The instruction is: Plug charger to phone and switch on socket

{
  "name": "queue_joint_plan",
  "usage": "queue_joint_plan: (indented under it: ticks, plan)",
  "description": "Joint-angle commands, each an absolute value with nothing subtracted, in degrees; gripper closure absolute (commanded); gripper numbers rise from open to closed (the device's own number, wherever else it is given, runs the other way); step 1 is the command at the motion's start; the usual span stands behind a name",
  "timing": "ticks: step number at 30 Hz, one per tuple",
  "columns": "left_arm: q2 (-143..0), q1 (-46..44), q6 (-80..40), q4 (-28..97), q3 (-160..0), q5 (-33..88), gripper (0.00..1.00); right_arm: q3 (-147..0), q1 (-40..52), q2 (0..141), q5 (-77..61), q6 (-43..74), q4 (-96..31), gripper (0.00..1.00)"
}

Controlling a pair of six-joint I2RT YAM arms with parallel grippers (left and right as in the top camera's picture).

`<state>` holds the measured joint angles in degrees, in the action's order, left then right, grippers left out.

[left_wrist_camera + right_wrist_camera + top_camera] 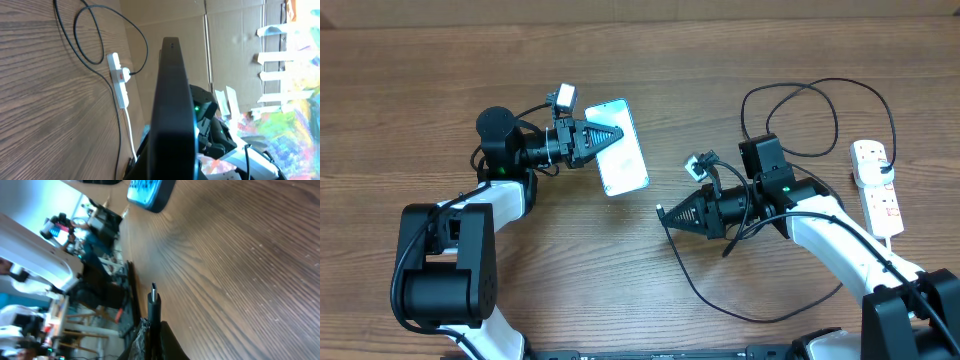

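The phone (622,148) has a light blue screen and is held tilted by my left gripper (610,136), which is shut on its left long edge. In the left wrist view the phone (172,100) shows edge-on as a dark slab. My right gripper (667,213) is shut on the charger plug (153,299), whose tip points to the back, a short gap away from the phone. The black charger cable (720,300) loops over the table and back to the white socket strip (877,185) at the right edge. The phone's corner also shows in the right wrist view (150,192).
The white cord of the strip runs toward the front right (900,250). A second loop of black cable (790,110) lies behind my right arm. In the left wrist view the strip (119,80) and a cardboard wall (235,40) show.
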<state>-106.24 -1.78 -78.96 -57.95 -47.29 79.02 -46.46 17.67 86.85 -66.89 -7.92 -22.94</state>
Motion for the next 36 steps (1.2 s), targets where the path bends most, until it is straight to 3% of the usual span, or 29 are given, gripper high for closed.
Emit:
queue_joint_plan:
  ticks: [1, 36]
  plan:
    - [-106.5, -2.0, -79.2, -58.6, -47.8, 78.0, 0.96, -46.2, 17.8, 86.9, -71.4, 1.5, -19.9, 0.96]
    - [-106.5, -3.8, -78.4, -59.1, -47.8, 76.5, 0.96, -46.2, 20.6, 88.7, -65.6, 17.8, -8.7, 0.96]
